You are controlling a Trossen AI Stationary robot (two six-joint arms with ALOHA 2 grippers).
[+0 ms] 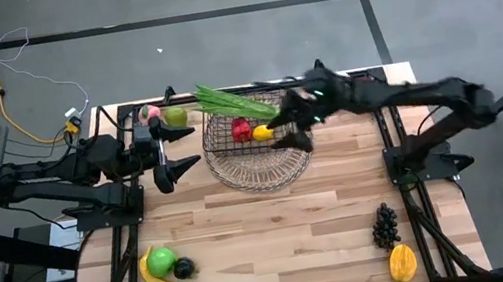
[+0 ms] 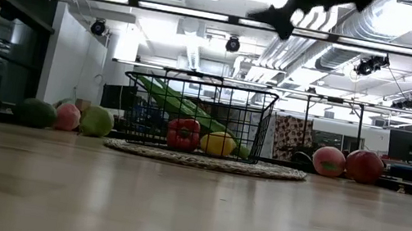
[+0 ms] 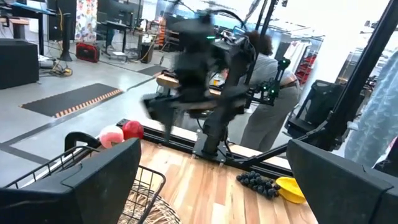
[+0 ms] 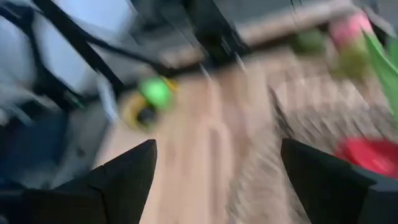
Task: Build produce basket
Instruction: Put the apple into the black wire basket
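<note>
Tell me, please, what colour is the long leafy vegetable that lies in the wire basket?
Green. The leafy bunch shows best in the high view, lying across the basket.

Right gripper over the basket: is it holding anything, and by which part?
Nothing. The right gripper is open and empty above the basket; the lemon lies inside. The left gripper is open too.

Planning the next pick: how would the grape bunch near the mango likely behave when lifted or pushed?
The grapes look like a lumpy cluster of small round berries, so they probably sag or shift rather than stay stiff. Lying flat beside the mango, they seem unlikely to roll when nudged. A pinch on single berries may slip, so gripping across the bunch looks safer.
</note>
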